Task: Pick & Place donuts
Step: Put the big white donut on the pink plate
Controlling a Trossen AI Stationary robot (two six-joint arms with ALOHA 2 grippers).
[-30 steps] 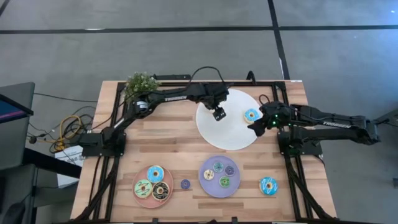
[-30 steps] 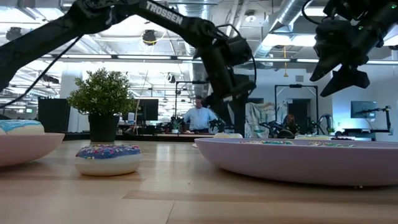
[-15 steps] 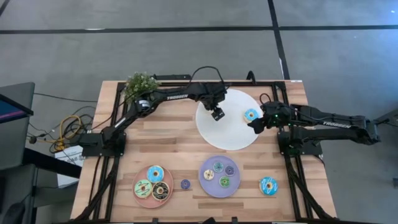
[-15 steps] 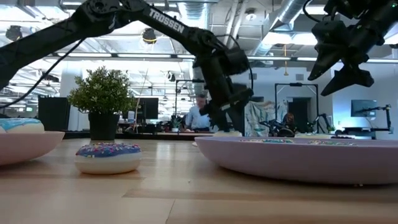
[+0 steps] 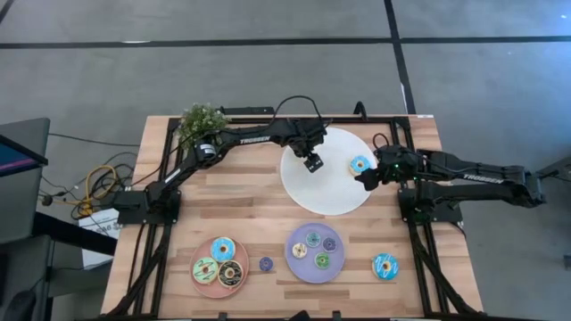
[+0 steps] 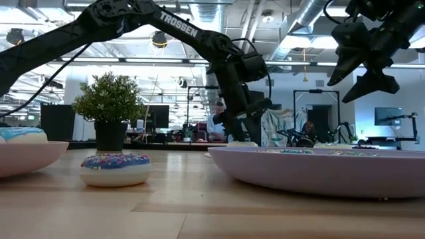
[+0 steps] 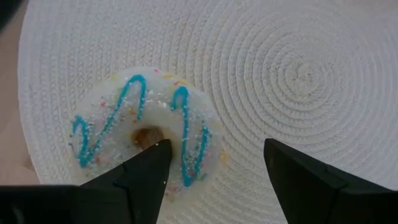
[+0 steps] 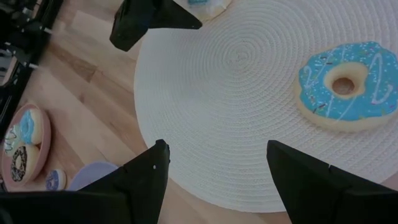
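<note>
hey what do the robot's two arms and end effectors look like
Both arms are matte black, jointed tubes with white TROSSEN lettering and black cables looped along them. The left end effector and right end effector each carry two dark, wedge-shaped fingers. A small green light glows on the right wrist.

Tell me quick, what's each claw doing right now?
Left claw: open, empty, above white donut.
Right claw: open, empty.
</note>
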